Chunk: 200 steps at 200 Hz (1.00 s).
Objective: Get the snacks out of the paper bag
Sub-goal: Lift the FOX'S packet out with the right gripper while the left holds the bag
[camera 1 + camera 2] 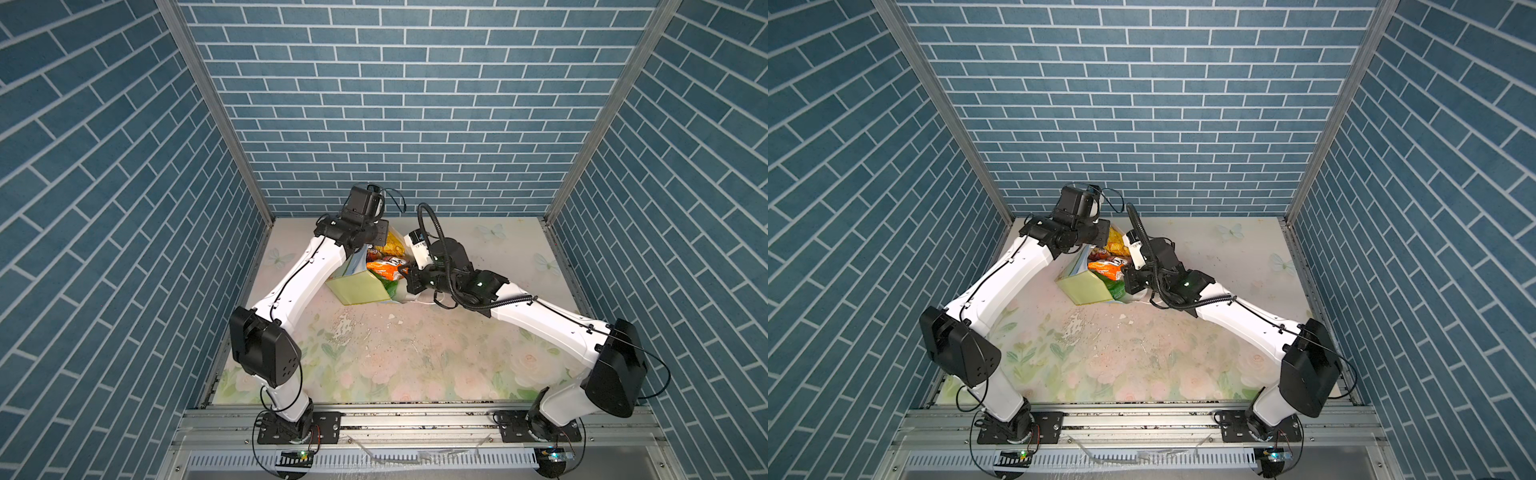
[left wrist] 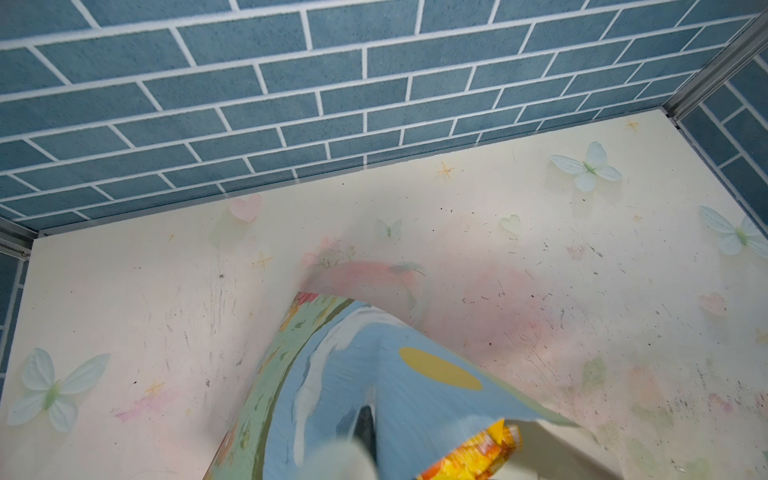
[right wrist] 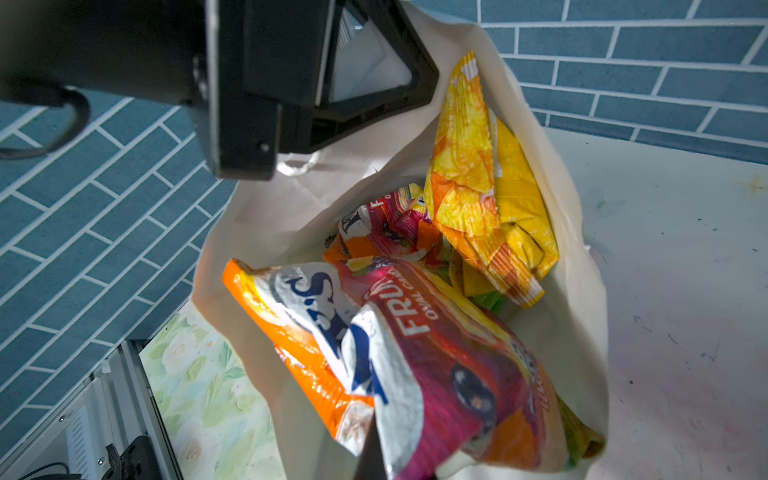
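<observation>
Looking down in both top views at the paper bag (image 1: 357, 286) (image 1: 1086, 289), leaning over on the floral table (image 1: 395, 353) (image 1: 1121, 353) with its pale yellow-green side turned upward and its mouth gaping. Showing the snacks packed inside the bag: a yellow-orange packet (image 1: 395, 247) (image 1: 1115, 245) against the far rim, an orange-and-pink packet (image 1: 384, 268) (image 1: 1106, 268) lying across the mouth, and a green packet (image 1: 392, 286) (image 1: 1115, 286) just inside the yellow-green side. Reaching the left gripper (image 1: 383, 236) (image 1: 1102, 235) down to the bag's far rim and pinching closed on the paper there. Holding the right gripper (image 1: 404, 272) (image 1: 1125, 276) at the bag's open mouth, clamping tight on the end of the orange-and-pink packet.

Looking along the left wrist view at the bag's painted blue-sky face (image 2: 374, 374), curving away from the left gripper, itself appearing only as a dark blurred finger (image 2: 365, 422) pressed against the paper. Catching a corner of the yellow-orange packet (image 2: 478, 453) peeking past the bag's rim.

Looking through the right wrist view straight into the bag's white interior (image 3: 291, 216). Showing the orange-and-pink packet (image 3: 415, 353), lettered "FRU", lying uppermost among the snacks, with one dark finger (image 3: 370, 457) of the right gripper touching its nearest edge. Showing the yellow-orange packet (image 3: 478, 187) standing against the bag's wall, and the black left gripper (image 3: 311, 83) sitting at the bag's rim.
</observation>
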### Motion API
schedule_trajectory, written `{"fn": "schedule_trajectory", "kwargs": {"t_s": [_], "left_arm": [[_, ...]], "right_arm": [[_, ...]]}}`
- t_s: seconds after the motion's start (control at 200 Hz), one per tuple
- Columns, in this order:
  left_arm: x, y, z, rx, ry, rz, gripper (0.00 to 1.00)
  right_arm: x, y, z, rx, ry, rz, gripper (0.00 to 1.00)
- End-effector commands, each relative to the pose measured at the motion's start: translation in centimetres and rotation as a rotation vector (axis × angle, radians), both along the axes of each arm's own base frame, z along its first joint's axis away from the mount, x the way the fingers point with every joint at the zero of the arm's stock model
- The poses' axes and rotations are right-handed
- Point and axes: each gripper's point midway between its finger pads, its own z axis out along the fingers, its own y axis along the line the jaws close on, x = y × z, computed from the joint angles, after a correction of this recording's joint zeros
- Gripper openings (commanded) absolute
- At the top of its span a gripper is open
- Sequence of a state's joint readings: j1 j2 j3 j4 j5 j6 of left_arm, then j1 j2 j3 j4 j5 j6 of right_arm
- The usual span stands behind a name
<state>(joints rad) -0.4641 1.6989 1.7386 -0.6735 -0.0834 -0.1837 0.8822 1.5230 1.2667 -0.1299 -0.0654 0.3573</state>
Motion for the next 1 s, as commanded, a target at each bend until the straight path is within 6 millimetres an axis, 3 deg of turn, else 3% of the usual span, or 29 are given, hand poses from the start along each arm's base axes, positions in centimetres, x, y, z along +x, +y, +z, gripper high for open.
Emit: {"fn": "schedule_trajectory", "kwargs": {"t_s": [0.0,0.11,0.595,0.995], "left_arm": [[0.1,1.0,3.7,-0.022,-0.125,0.03,0.0],[0.3,1.8,3.5,-0.019,-0.139,0.063,0.0],[0.3,2.6,3.4,-0.023,-0.123,0.069,0.0],[0.4,3.1,3.8,-0.027,-0.13,0.087,0.0]], "right_arm": [[1.0,-0.7,4.8,0.049,-0.122,-0.026,0.0],[1.1,-0.8,5.1,0.053,-0.123,-0.029,0.0],[1.3,-1.4,8.2,0.104,-0.183,-0.044,0.0],[1.4,-2.3,9.6,0.119,-0.211,-0.058,0.0]]}}
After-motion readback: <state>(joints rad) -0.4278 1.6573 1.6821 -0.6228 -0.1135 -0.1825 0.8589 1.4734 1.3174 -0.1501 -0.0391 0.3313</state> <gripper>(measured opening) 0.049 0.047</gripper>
